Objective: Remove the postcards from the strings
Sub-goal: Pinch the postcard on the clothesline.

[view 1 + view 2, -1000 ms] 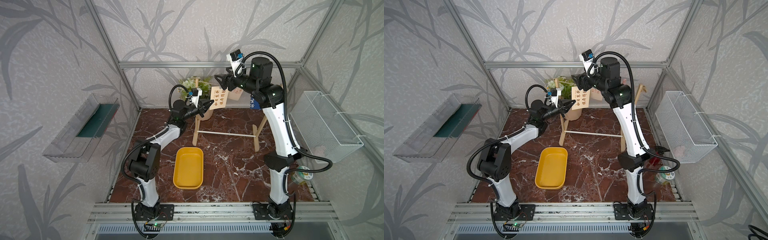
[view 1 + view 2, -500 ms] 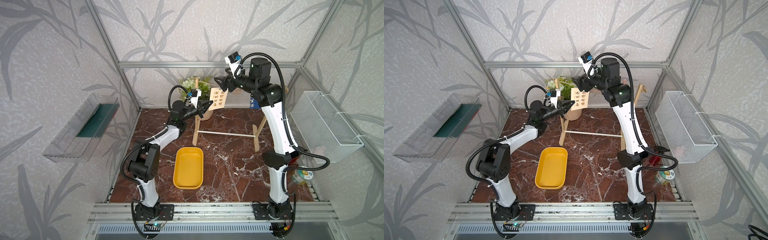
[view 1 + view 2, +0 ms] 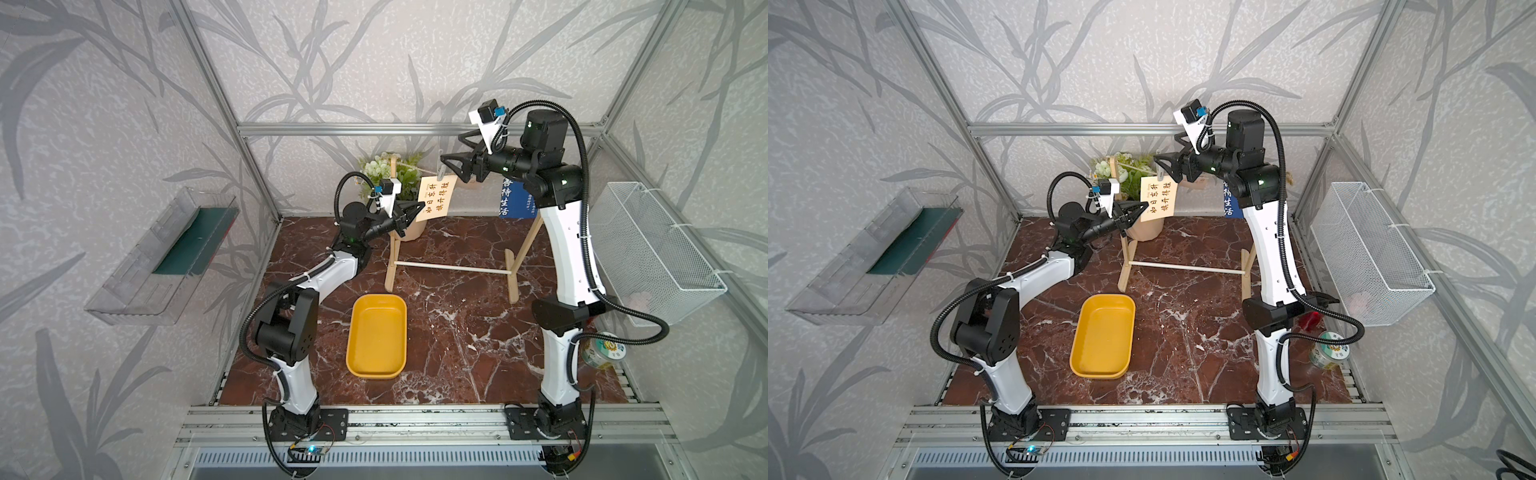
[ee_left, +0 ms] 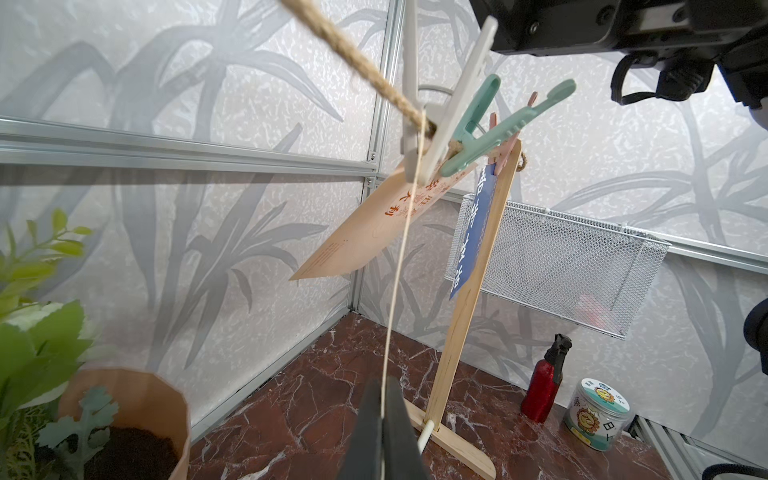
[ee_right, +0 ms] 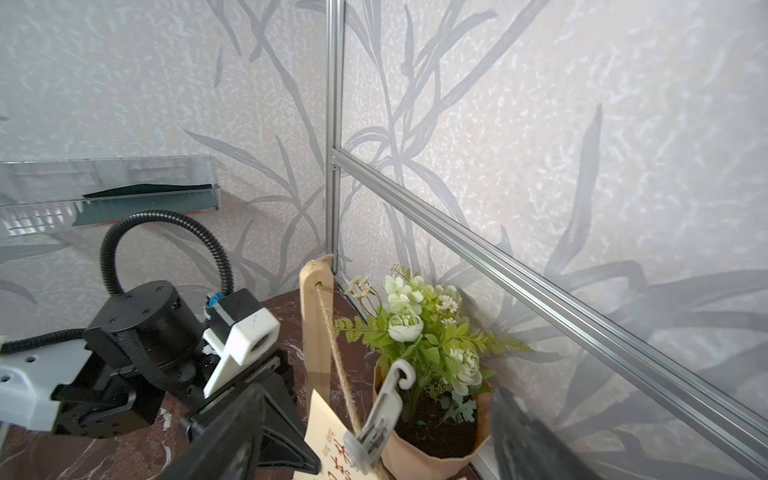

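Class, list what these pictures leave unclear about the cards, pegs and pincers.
- Card with red writing: both top views, mostly hidden behind the right arm.
- Blue card: top views, partly covered by that arm.
- Left pincer: left wrist view, mostly cut off by the edge.
- Right pincer: right wrist view, blurred; contact with the white peg unclear.
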`<state>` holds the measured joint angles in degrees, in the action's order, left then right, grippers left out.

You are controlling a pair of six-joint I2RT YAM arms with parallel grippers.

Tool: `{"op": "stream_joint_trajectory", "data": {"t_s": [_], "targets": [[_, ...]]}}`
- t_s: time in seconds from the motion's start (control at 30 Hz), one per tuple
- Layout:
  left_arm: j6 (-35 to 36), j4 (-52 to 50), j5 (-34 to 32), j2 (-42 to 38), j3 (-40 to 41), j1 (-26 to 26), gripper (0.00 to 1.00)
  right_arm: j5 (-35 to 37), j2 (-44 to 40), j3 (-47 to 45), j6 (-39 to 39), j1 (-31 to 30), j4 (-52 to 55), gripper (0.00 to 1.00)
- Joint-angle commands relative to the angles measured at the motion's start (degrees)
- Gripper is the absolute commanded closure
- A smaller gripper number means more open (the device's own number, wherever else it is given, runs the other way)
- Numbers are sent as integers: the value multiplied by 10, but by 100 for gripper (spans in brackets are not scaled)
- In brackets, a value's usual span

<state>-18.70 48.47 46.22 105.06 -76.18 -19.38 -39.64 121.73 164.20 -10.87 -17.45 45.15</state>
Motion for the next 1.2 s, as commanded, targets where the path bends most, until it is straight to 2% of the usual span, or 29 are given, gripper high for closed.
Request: {"op": "stream_joint_trajectory", "data": {"t_s": [0.0, 0.2, 0.37, 0.53, 0.8, 0.9, 1.17], "targets": [[-1, 24, 10, -27, 7, 4, 100, -46, 20, 13, -9, -1, -9, 13], [-6, 27, 12, -23, -9, 5, 100, -48, 29, 13, -25, 0, -9, 9], [-2, 23, 18, -26, -15, 5, 100, -63, 43, 17, -1, 12, -41, 8], [2, 23, 18, -31, -9, 6, 100, -96, 63, 21, 26, 14, -77, 11], [4, 22, 19, -32, -8, 7, 100, -99, 65, 23, 41, 13, -79, 13], [1, 30, 19, -28, -6, 8, 100, -99, 52, 23, 55, 13, -94, 16], [-9, 44, 27, -30, -6, 9, 100, -107, 54, 18, 42, 13, -77, 16]]}}
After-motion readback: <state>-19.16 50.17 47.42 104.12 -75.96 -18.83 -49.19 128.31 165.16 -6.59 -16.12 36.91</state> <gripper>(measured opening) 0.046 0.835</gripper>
